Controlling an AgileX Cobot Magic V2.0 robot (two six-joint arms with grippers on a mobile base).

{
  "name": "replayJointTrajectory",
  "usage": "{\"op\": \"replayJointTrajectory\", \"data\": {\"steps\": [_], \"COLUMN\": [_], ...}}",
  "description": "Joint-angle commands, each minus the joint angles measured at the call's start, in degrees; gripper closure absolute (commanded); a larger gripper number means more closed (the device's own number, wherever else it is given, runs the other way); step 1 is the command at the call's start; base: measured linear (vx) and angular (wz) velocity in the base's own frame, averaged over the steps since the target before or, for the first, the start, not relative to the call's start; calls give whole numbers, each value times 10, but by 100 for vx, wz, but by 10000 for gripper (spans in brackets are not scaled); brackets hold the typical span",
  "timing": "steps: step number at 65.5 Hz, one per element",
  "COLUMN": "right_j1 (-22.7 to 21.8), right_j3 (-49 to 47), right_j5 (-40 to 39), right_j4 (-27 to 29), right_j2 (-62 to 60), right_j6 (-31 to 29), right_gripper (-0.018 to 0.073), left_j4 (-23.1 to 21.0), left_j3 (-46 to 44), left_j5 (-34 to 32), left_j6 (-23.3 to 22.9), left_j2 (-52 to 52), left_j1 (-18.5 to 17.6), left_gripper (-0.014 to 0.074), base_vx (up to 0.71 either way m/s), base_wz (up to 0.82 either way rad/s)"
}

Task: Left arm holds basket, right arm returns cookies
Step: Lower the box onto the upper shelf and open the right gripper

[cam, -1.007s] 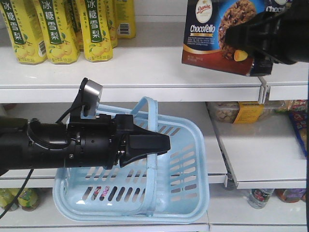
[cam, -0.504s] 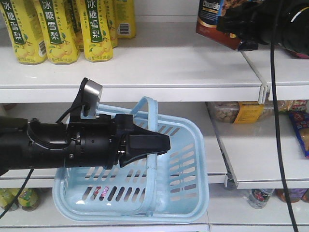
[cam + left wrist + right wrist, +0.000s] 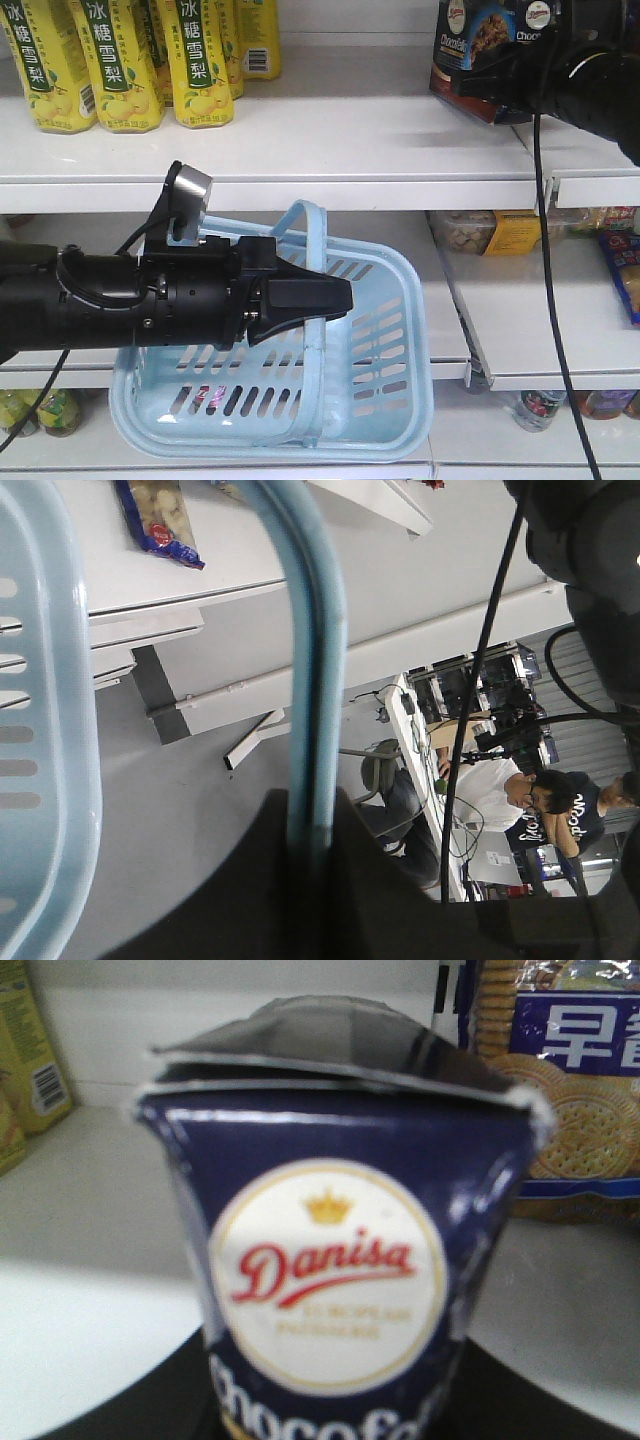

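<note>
The right gripper (image 3: pixel 500 85) grips the cookies (image 3: pixel 475 45) tilted over the top shelf (image 3: pixel 330 140) near its right end, while the left gripper (image 3: pixel 310 300) clamps a handle (image 3: pixel 312 260) of the basket (image 3: pixel 400 400) below.

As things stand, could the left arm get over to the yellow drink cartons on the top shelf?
Probably not. The left claw is shut on the hoop handle of the light blue slotted plastic basket, so reaching the yellow cartons would mean letting go or dragging the basket up against the white shelf edge overhead.
</note>
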Motion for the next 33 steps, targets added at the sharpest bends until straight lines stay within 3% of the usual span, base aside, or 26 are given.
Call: {"op": "replayJointTrajectory", "data": {"steps": [1, 22, 33], "right_j1": [-1, -1, -1], "right_j3": [-22, -22, -22], "right_j5": [-56, -48, -29], "right_j4": [-1, -2, -2], "right_j2": [-7, 0, -8], "right_j6": [-5, -7, -7], "right_gripper": [273, 44, -27], "left_j4": [-52, -52, -52], "left_j3": [-21, -21, -21], "left_j5": [24, 24, 24], "left_j6": [4, 4, 4], "left_j2": [-20, -20, -20], "left_j1": [-1, -1, -1], "left_gripper": [603, 603, 603], "base_vx": [0, 0, 0], "base_wz": [0, 0, 0]}}
